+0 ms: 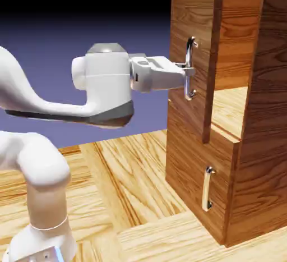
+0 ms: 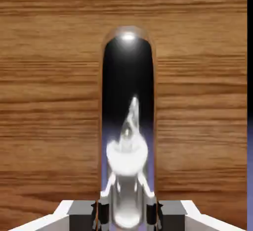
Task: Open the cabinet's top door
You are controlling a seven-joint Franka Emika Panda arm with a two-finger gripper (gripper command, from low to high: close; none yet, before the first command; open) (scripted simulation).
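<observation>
Wood-grain cabinet point(image 1: 270, 115) on the exterior view's right, standing upright; white Panda arm point(image 1: 109, 78) reaching in from the left. Top door point(image 1: 195, 17) partly open, near edge swung out toward the left, pale interior shelf point(image 1: 231, 106) showing behind. Lower door point(image 1: 188, 154) closed, short handle point(image 1: 206, 191) untouched. Curved silver bar handle point(image 1: 189, 53) on the top door, clamped between the fingers of the two-finger gripper point(image 1: 188, 71), one fingertip each side of the bar. Likely mid-pull, with more swing needed. Could slide along or slip off the smooth round bar if pulled straight back instead of following the door's arc; could twist loose if not turned with the panel; could drift closed or stall half open if released too soon. Hard to make out: exact contact between pads and bar, washed out by glare in the hand view. Top door's far hinge side not clearly visible; cabinet cut off at the exterior view's right; deeper interior mostly hidden.
</observation>
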